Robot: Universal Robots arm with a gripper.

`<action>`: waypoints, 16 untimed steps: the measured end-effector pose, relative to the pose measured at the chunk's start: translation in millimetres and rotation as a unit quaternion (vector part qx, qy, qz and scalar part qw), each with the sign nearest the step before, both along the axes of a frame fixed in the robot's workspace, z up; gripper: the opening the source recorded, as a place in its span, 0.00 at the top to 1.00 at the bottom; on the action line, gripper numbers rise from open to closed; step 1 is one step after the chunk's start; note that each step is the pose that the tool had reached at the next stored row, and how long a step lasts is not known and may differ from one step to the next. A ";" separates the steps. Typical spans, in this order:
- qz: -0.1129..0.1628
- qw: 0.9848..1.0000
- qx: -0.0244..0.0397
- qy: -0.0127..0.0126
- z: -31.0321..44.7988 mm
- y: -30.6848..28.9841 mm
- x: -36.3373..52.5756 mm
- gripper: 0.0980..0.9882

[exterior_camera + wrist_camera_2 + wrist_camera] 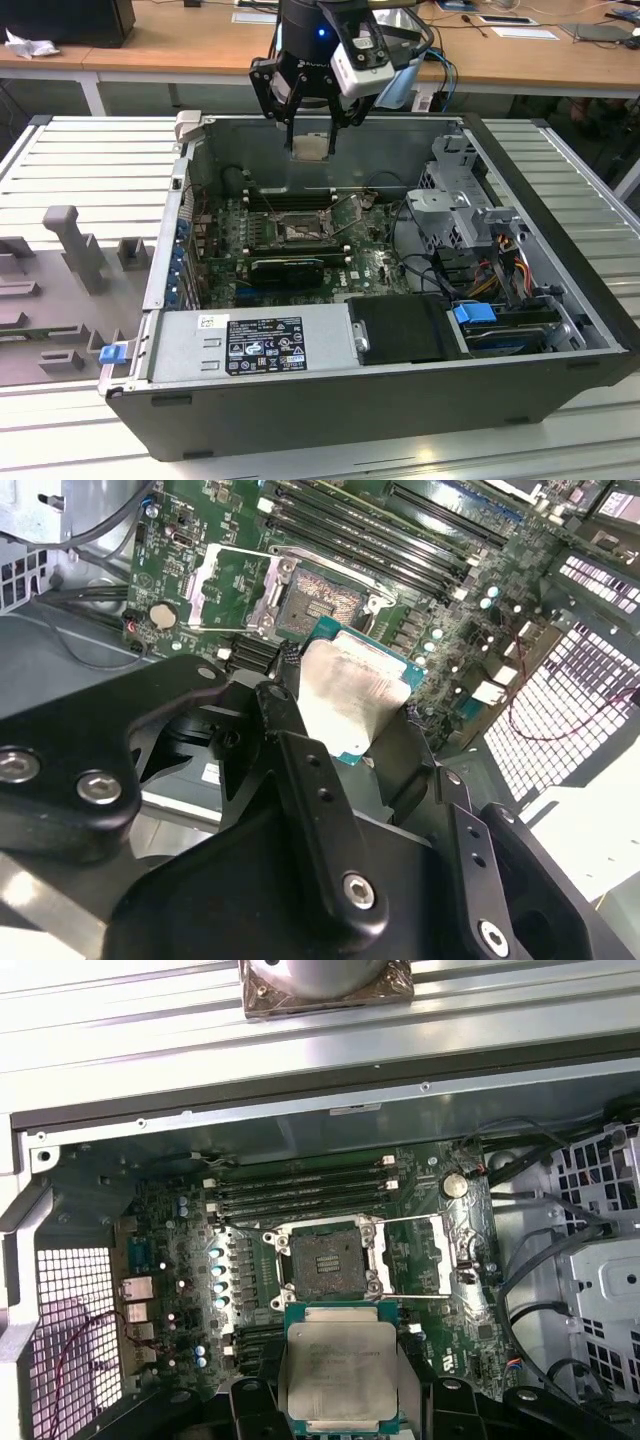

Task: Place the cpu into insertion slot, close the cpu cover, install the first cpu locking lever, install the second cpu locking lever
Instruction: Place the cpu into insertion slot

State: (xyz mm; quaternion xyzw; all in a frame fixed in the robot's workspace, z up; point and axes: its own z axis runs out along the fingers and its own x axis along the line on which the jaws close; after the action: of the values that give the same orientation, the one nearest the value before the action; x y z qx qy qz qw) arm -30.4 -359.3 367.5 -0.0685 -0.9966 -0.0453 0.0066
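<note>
The gripper (312, 138) hangs above the open computer case (560, 300), which lies on the tabletop (90, 170). Its fingers (285, 720) are clamped on two opposite edges of the cpu (343, 1375), and the grey face of the chip looks toward both wrist cameras. In the exterior view the insertion slot (300, 232) lies at six o'clock from the chip and well apart from it, deep on the board. The pin field is bare, and the cpu cover (415, 1222) is swung open just beside the slot. The grip is only on thin edges, so I judge that the chip can slip or tilt. If it comes down skewed or turned the wrong way, the corners can bend the fine pins. The wide fingers can also strike the opened cover. The locking levers are thin, but I can see them beside the open socket in the first wrist view. In the exterior view the memory slots (290, 200) run at twelve o'clock of the slot and more of them (288, 268) at six o'clock, both near it. Loose cables (420, 240) hang at three o'clock, beside the drive cage (460, 190), so the room around the socket is narrow.
</note>
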 end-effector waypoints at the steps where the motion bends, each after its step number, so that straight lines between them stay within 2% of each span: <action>1: -0.001 1.000 0.000 0.000 0.0 0.0 0.0 0.52; 16: -0.021 1.000 0.000 0.000 0.0 0.0 0.0 0.52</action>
State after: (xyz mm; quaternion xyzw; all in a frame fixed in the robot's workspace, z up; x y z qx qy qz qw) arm -30.4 -359.3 367.4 -0.0895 -0.9949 -0.0454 0.0056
